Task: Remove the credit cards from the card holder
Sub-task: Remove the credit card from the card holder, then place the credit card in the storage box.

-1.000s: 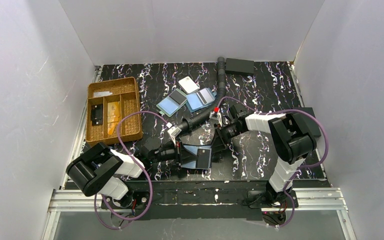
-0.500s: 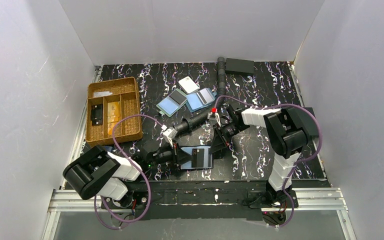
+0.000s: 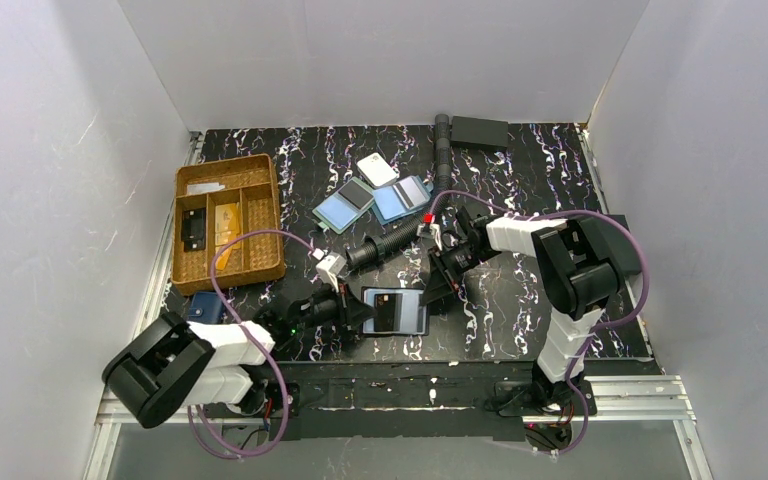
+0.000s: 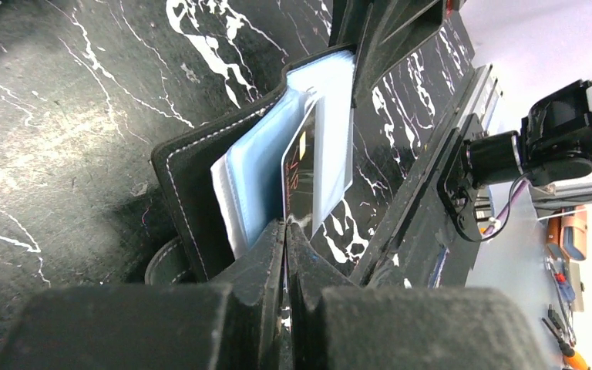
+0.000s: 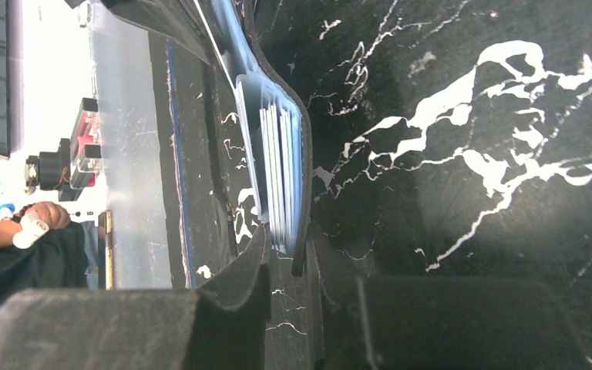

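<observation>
left pincer (image 4: 286, 231): fingers pressed together, tips pinched on the near edge of a dark credit card (image 4: 299, 177)
credit card: gold chip and orange print; stands up among the pale blue sleeves, partly still in the card holder (image 4: 193, 177)
right pincer (image 5: 285, 258): closed narrow on the far edge of the card holder, one finger on each side of the sleeve stack
card holder: black cover with white stitching, spread open on the counter (image 3: 520, 310) near the front edge, between the two pincers
change, right: a second ago its fingers stood wider; now they are clamped in on the holder's edge
change, left: elbow has swung left and lower; pincer has drawn back leftward with the card
change, holder: was propped up like a tent, now lies flatter; the card sits further left on it
top view: left pincer (image 3: 358, 313), card (image 3: 384, 311), holder (image 3: 412, 312), right pincer (image 3: 437, 288) in one row
further out: corrugated hose (image 3: 400, 240) just behind; blue-and-dark flat pair (image 3: 370, 200) and white tag (image 3: 377, 168) beyond; wicker tray (image 3: 228, 165) at left, navy pouch (image 3: 200, 305) below it
</observation>
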Robot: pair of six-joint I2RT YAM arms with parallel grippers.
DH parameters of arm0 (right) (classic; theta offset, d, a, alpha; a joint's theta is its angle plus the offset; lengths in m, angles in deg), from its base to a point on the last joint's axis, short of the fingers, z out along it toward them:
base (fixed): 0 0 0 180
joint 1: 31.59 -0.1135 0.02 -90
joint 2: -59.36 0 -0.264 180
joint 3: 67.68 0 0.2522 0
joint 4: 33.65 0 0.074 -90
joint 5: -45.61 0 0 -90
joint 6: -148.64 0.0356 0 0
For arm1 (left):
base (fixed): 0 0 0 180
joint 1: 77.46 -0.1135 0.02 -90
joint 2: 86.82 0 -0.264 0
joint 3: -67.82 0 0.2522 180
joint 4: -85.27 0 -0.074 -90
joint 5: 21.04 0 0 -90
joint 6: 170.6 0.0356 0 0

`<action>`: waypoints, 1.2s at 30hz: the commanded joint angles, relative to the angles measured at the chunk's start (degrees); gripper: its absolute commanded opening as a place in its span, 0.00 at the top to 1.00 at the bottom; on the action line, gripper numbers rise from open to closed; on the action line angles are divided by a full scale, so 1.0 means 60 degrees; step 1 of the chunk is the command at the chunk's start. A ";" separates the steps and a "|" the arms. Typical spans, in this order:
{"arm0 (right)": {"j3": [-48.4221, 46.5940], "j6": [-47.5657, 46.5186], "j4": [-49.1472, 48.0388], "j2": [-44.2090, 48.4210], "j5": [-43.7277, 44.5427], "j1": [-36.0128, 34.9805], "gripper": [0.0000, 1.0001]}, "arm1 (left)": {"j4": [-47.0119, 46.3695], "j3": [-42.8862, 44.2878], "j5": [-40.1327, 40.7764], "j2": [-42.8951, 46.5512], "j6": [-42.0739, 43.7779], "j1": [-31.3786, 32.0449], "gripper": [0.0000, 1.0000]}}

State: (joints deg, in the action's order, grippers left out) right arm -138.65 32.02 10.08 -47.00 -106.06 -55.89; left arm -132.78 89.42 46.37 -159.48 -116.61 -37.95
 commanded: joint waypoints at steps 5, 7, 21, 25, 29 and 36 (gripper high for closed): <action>-0.0578 0.0241 0.0078 -0.0186 0.1526 0.0407 0.84 | 0.1977 0.0037 0.0576 0.1957 -0.0225 -0.0094 1.00; -0.0701 0.0212 0.0288 -0.0063 0.1749 0.0483 0.67 | 0.2489 0.0150 0.0647 0.2479 -0.0308 -0.0098 1.00; -0.0327 -0.0719 0.0466 0.2691 0.2061 0.0841 0.23 | 0.4117 0.1198 0.0488 0.4189 -0.1841 -0.0276 1.00; 0.0297 -0.0306 -0.0187 0.3427 0.0245 0.0792 0.16 | 0.3419 0.1719 0.0367 0.3725 -0.2395 -0.0275 1.00; 0.0720 0.0927 -0.1330 0.3634 -0.1065 0.0712 0.14 | 0.2960 0.2330 0.0523 0.3054 -0.2631 -0.0182 1.00; 0.2130 0.5772 -0.6118 0.4110 -0.1394 0.0665 0.14 | 0.2426 0.3220 0.0911 0.1643 -0.2539 0.0354 1.00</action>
State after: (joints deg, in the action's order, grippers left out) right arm -129.52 47.76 -6.40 -25.52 -110.47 -51.69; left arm -115.14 105.35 50.45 -146.67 -131.86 -37.49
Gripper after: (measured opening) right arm 0.863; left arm 0.008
